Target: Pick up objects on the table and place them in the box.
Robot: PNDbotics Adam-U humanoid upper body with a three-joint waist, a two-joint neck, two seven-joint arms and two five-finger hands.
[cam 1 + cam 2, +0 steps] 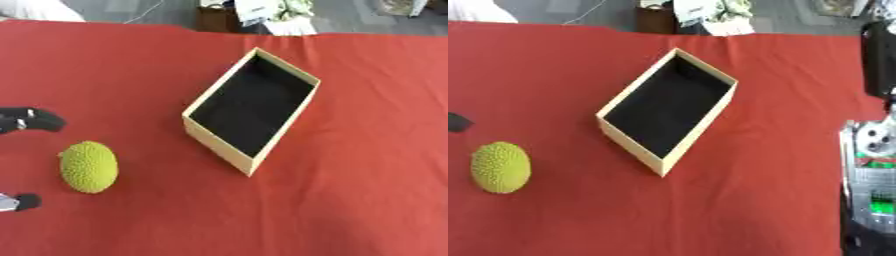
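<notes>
A yellow-green bumpy oval fruit [88, 167] lies on the red tablecloth at the left. My left hand [31, 120] comes in from the left edge and is open. One black fingertip sits above and left of the fruit, and another fingertip [21, 202] sits below and left of it; neither touches it. The cream cardboard box [217, 143] with a black inside stands askew in the middle and holds nothing. Black and silver parts of my right arm [871, 142] run down the right edge of the right eye view, well away from the box.
The red cloth [367, 190] covers the whole table. Beyond the table's far edge are a brown item and white clutter [254, 14] on a grey floor.
</notes>
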